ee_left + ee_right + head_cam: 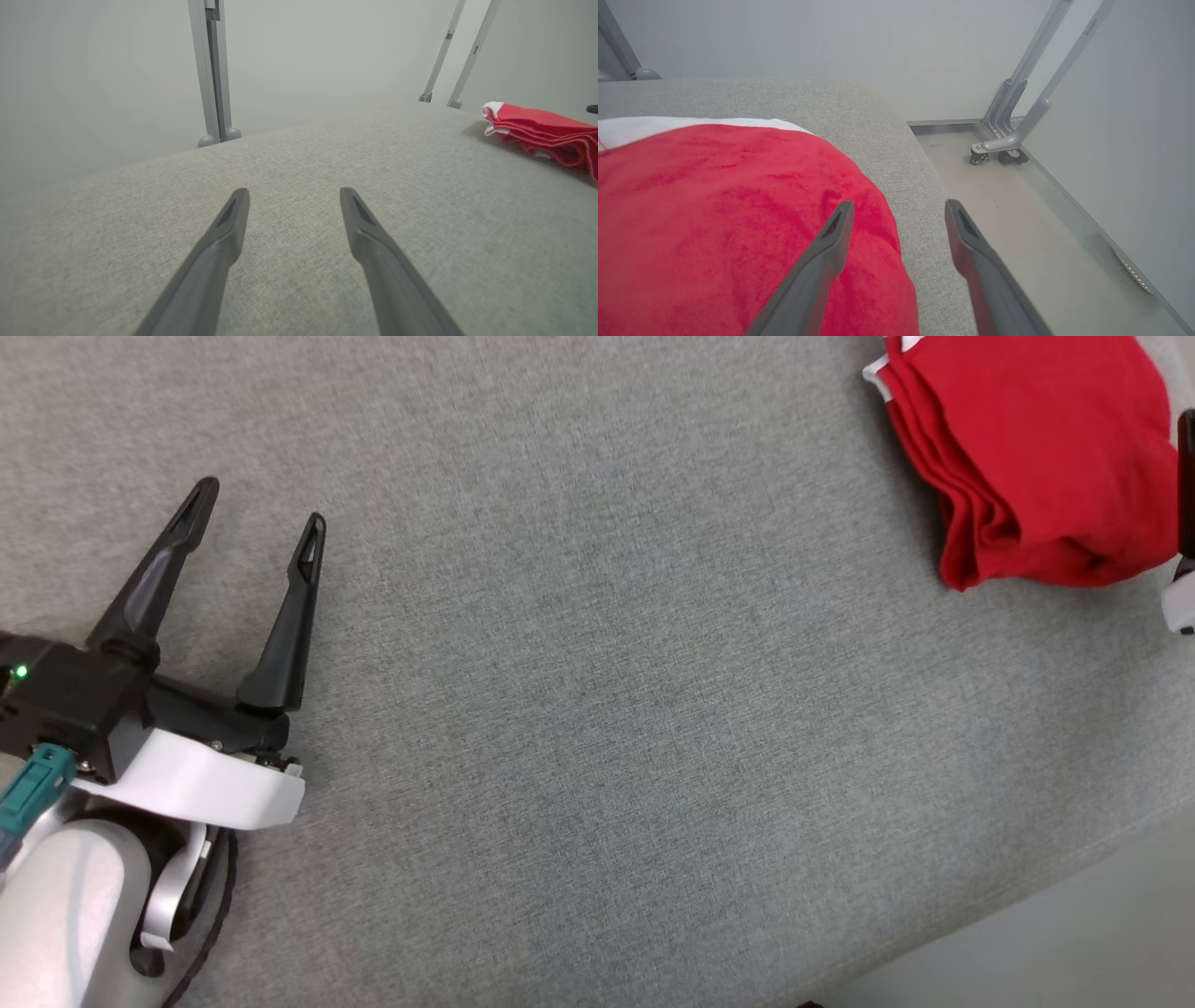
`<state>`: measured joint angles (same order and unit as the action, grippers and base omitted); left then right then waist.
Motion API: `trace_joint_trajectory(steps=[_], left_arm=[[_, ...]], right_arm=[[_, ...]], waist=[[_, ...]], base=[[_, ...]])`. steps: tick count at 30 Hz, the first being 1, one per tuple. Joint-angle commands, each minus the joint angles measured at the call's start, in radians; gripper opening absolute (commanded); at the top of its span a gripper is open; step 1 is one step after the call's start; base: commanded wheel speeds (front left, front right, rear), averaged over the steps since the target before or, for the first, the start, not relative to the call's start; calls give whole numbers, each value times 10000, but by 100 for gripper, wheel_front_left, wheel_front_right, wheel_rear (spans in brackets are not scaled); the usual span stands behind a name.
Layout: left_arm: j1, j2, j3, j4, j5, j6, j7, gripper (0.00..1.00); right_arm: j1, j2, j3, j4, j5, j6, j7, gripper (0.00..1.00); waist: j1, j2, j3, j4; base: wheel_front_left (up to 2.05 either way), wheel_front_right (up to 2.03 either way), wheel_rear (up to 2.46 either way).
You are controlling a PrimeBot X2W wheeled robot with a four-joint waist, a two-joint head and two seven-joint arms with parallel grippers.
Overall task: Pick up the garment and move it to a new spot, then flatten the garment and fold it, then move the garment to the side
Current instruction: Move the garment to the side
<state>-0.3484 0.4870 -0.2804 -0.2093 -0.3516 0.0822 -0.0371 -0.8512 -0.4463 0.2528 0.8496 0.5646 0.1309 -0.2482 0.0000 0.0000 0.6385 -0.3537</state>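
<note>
Since the red garment [1036,457] lies folded in a neat pile at the far right side of the grey soft table [597,709], the last job looks almost done. The right gripper [899,205] is just beside the pile, with its two fingers wide apart and nothing between them. One finger points over the red cloth and the other over the table's edge. Whether it touches the cloth cannot be told. To finish well, it should go up and away slowly, so no finger catches the cloth and pulls the folds open. The pile sits near the edge, so a bump could push it onto the floor [1017,224]. The left gripper [262,504] is well apart, also wide open and holding nothing, over bare table. The table top is flat grey woven cloth. Around it are plain pale walls [808,42], and grey metal legs on little wheels [999,151] stand on the floor.
</note>
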Motion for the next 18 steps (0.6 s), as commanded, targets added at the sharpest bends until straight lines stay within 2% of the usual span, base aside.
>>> trace_joint_trajectory(steps=[1, 6, 11, 18], left_arm=[[117, -31, 23, 90, -56, 74, -103, 100], [551, -348, 137, 461, -350, 271, -496, 100], [1018, -704, 264, 878, -697, 451, -928, 100], [1532, -1163, 422, 1419, -1161, 610, -1450, 100]], right_arm=[[214, 34, -144, -107, -15, 0, -90, 100], [1253, 539, -1270, -1078, -502, 0, -195, 100], [2664, 1450, -2496, -2929, -1413, 0, -177, 100], [4281, 2920, -3032, -5391, -2527, 1, -36, 100]], waist=[[0, 0, -377, 139], [0, 0, -1198, 473], [0, 0, -1996, 988], [0, 0, -2782, 1920]], base=[[0, 0, 0], [0, 0, 0], [0, 0, 0], [0, 0, 0]])
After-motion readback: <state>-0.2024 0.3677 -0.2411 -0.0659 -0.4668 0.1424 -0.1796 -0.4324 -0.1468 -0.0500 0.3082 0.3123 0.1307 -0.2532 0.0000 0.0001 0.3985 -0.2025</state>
